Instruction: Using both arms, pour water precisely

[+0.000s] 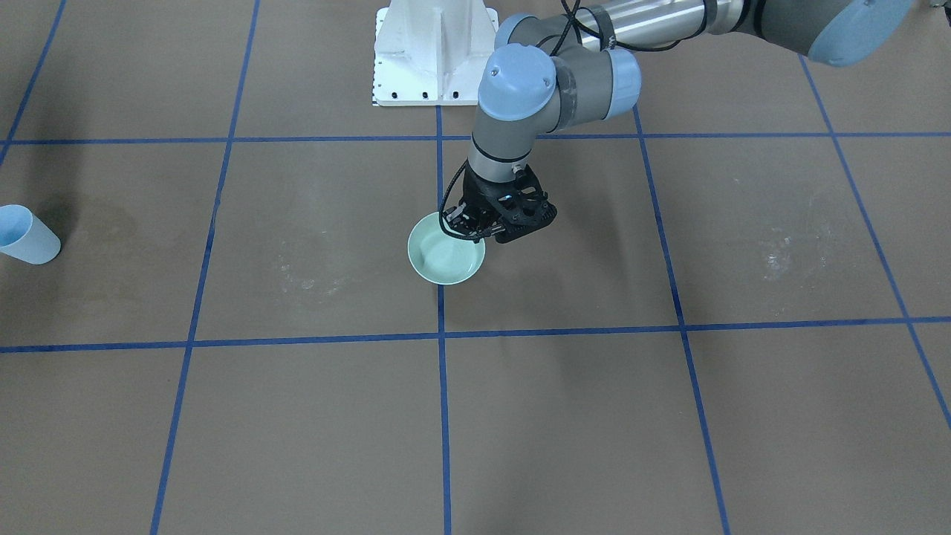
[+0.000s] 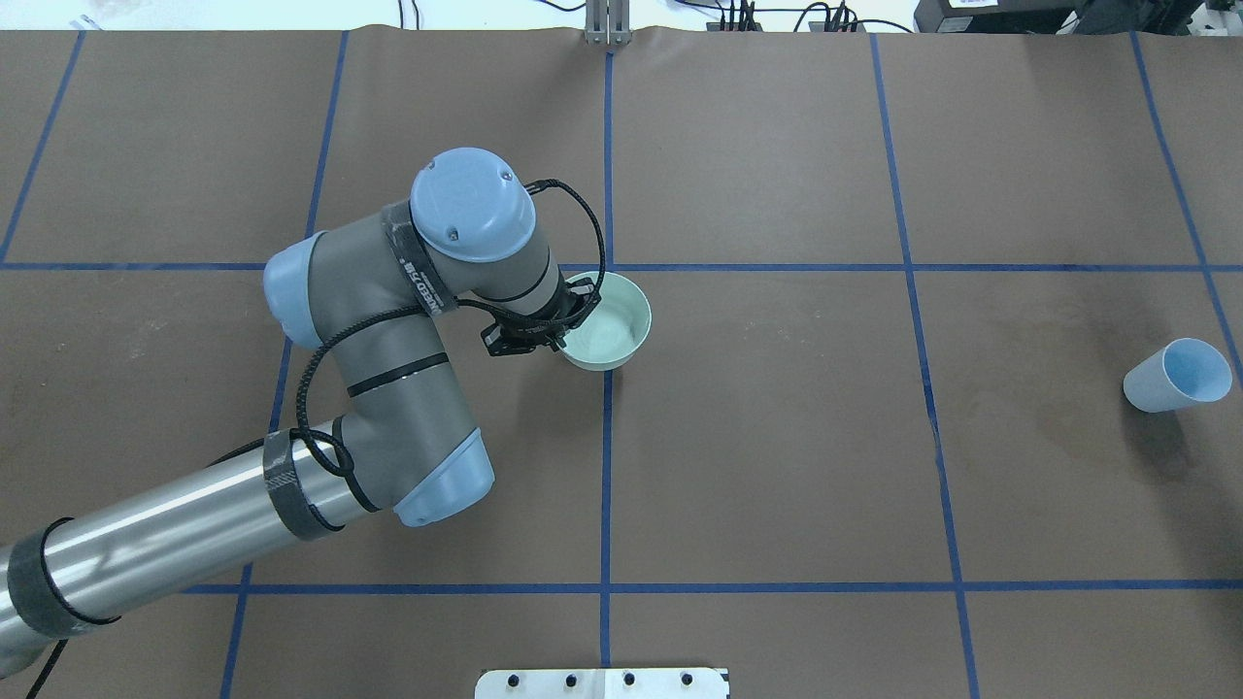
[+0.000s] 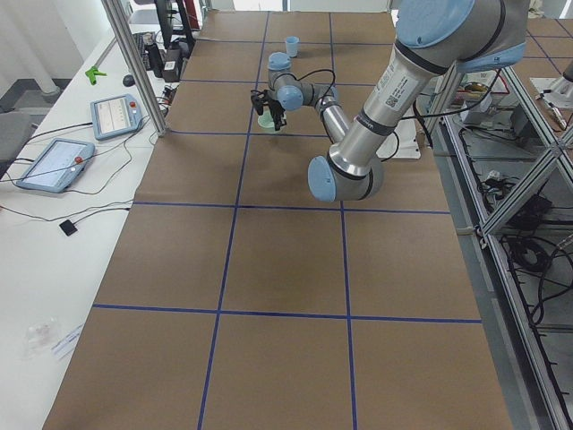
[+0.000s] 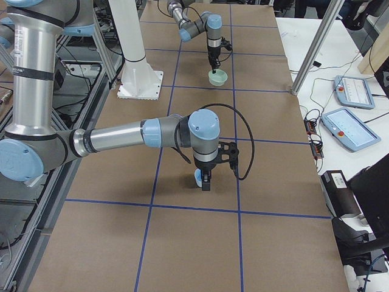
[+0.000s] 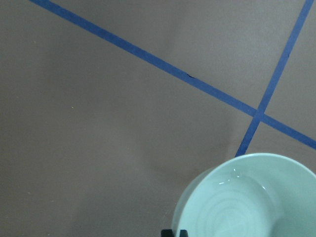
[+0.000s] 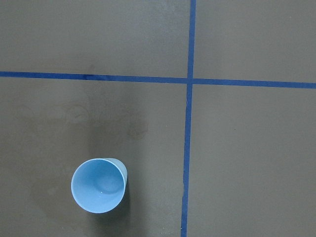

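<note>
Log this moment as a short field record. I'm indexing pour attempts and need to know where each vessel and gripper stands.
bowl: pale green, upright, just beside the central blue tape crossing
cup: light blue, upright, mouth up, far out on the robot's right side
left gripper: closed on the bowl's rim
right gripper: above the cup, seen only from the side; open
water: only faint glints inside the bowl; amount unclear
</note>
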`<state>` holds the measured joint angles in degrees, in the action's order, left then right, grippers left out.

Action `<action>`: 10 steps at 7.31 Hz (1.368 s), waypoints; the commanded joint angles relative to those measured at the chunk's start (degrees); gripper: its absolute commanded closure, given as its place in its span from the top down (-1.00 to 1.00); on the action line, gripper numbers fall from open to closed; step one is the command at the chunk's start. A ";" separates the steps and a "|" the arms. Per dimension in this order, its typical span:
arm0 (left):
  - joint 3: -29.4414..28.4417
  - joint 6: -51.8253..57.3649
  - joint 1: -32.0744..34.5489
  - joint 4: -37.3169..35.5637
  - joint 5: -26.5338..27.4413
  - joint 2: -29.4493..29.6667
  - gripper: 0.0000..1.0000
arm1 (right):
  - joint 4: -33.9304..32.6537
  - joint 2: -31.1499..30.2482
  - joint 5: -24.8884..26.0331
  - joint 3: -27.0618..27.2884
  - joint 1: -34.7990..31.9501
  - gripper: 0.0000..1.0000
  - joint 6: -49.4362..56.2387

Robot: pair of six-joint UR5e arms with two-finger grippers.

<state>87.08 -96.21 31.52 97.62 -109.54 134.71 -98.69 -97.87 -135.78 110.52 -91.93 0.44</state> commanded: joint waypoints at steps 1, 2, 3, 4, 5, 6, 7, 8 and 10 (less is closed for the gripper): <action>-4.11 -1.61 -1.63 3.63 0.99 0.81 -1.00 | -0.54 0.75 -0.37 -0.22 0.00 0.99 -0.09; -4.99 -1.61 -2.25 3.71 1.26 0.99 -1.00 | -0.46 0.84 0.07 -0.30 0.00 0.99 -0.09; -5.08 -1.52 -2.34 3.80 1.26 1.25 -1.00 | -0.45 0.84 -0.01 -0.30 0.00 0.99 -0.09; -4.47 -0.91 -1.99 3.80 1.17 1.43 0.98 | -0.02 0.58 -0.19 -0.74 0.00 0.99 -0.09; -3.16 -0.82 -0.86 3.37 1.00 1.43 1.00 | -0.02 0.31 -0.01 -0.66 0.00 0.99 -0.09; -1.50 -0.73 0.89 2.58 0.39 1.43 1.00 | -0.02 0.48 0.16 -0.74 0.00 0.99 0.00; 0.26 -0.38 4.04 -0.12 -2.58 1.34 1.00 | -0.02 0.40 -0.10 -0.31 0.00 0.99 -0.09; 5.50 5.97 9.30 -6.94 -8.00 1.26 1.00 | 0.07 0.49 0.25 0.74 0.00 0.99 -0.35; 12.83 20.48 15.13 -20.93 -9.91 0.73 1.00 | 0.07 -1.26 0.78 6.78 0.26 0.99 -0.87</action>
<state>95.99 -83.48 43.30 84.11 -118.17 135.74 -98.63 -97.96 -135.25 113.48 -91.87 0.27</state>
